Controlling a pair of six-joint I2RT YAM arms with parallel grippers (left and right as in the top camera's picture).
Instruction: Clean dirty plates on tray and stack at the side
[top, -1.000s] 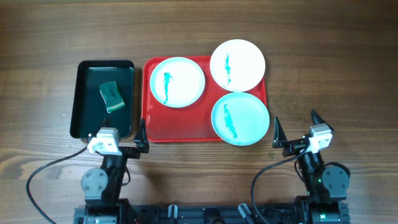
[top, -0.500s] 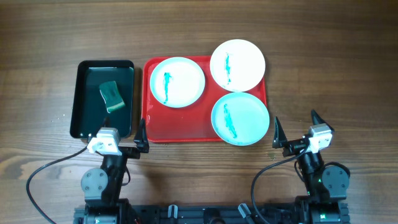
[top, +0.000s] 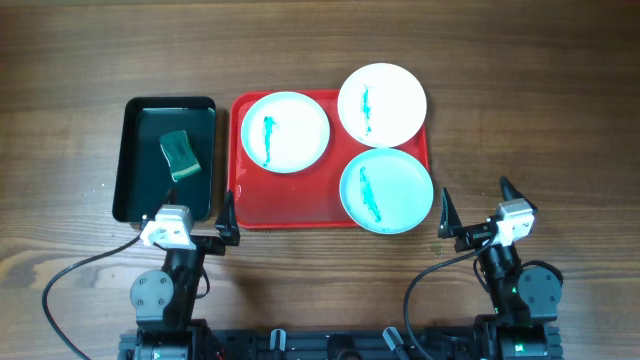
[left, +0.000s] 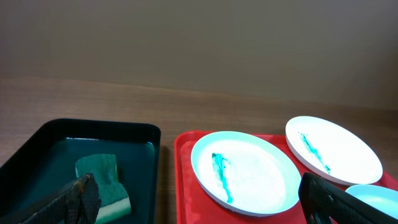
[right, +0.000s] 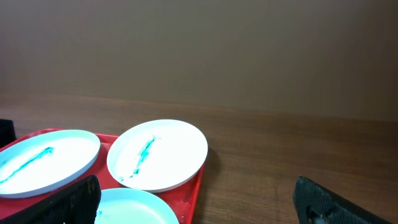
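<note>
Three small round plates sit on the red tray (top: 290, 205), each with a teal smear: one at the left (top: 285, 132), one at the back right (top: 382, 104) overhanging the rim, one at the front right (top: 386, 190). The left wrist view shows the left plate (left: 244, 172) and the back right plate (left: 333, 149). The right wrist view shows the back right plate (right: 157, 154). My left gripper (top: 195, 225) is open and empty at the near table edge, in front of the black tray. My right gripper (top: 474, 210) is open and empty, right of the red tray.
A black tray (top: 150, 120) stands left of the red tray and holds a green sponge (top: 180, 155), which also shows in the left wrist view (left: 104, 183). Bare wooden table (top: 540, 120) lies to the right of the red tray and behind it.
</note>
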